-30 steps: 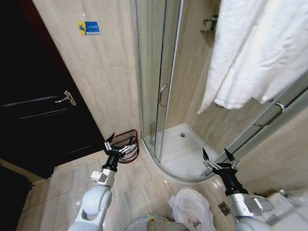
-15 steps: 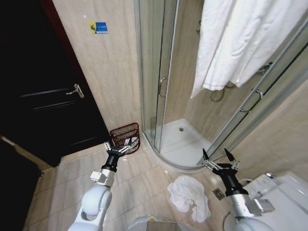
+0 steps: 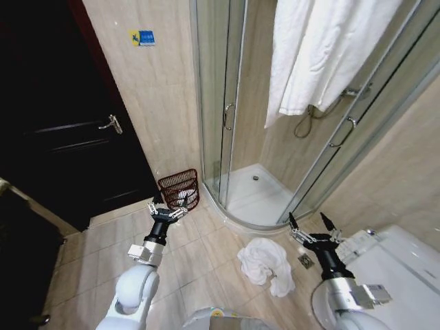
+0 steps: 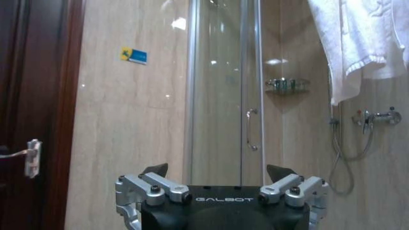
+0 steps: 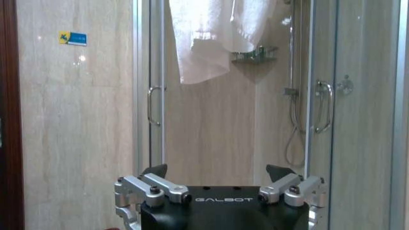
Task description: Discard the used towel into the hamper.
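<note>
Crumpled towel (image 3: 265, 263) lies on open tile beside the shower tray (image 3: 256, 199). Hamper (image 3: 180, 190) is probably against the wall. Left gripper (image 3: 163, 208) and right gripper (image 3: 313, 234) are spread wide, empty. Camera's swung since earlier.

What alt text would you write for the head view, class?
A crumpled white towel lies on the tiled bathroom floor between two open robot pincers, left and right. A red-brown wire hamper stands by the glass shower enclosure.

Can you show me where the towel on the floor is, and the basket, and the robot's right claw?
towel on the floor (image 3: 263, 260), head view, middle of the crumpled heap.
basket (image 3: 179, 183), head view, its rim.
right gripper (image 3: 312, 229), head view, between its open fingertips.
</note>
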`<state>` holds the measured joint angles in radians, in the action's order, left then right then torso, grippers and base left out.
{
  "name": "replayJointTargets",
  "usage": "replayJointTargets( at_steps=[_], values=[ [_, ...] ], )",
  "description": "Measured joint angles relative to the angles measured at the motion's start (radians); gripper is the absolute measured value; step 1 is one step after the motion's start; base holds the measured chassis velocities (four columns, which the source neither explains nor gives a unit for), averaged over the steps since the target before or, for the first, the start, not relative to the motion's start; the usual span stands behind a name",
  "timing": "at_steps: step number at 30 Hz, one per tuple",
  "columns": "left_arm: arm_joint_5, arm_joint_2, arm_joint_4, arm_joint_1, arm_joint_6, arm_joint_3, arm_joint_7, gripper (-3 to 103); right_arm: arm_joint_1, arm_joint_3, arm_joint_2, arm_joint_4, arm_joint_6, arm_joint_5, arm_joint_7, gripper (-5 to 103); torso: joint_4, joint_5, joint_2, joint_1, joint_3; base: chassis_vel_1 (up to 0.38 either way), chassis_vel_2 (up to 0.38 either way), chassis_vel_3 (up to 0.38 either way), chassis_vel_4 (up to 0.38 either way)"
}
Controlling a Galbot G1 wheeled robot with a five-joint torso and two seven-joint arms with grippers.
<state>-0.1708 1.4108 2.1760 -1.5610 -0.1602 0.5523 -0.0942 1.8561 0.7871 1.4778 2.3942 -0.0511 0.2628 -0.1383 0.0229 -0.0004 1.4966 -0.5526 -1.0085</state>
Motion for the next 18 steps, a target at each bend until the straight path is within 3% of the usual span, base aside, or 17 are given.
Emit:
replayJointTargets(
  at_steps=[8, 12, 18],
  values=[
    [0.000, -0.004, 0.005, 0.002, 0.005, -0.001, 0.002, 100, -0.077, 0.007, -0.030, -0.004, 0.085, 0.014, 0.036, 100, 0.0008, 0.0006, 0.000, -0.001, 0.000, 0.000, 0.000, 0.000, 0.000],
    [0.000, -0.009, 0.008, 0.005, 0.009, 0.005, 0.003, 100, -0.211, 0.011, -0.099, -0.011, 0.197, 0.060, 0.079, 100, 0.0002, 0.0005, 0.000, -0.001, 0.000, -0.023, 0.009, 0.029, 0.004],
    [0.004, -0.004, -0.002, 0.007, 0.006, 0.002, 0.003, 100, -0.349, 0.044, -0.181, -0.050, 0.266, 0.127, 0.109, 100, 0.0007, 0.0006, 0.000, -0.001, 0.000, 0.000, 0.000, 0.000, 0.000]
  ],
)
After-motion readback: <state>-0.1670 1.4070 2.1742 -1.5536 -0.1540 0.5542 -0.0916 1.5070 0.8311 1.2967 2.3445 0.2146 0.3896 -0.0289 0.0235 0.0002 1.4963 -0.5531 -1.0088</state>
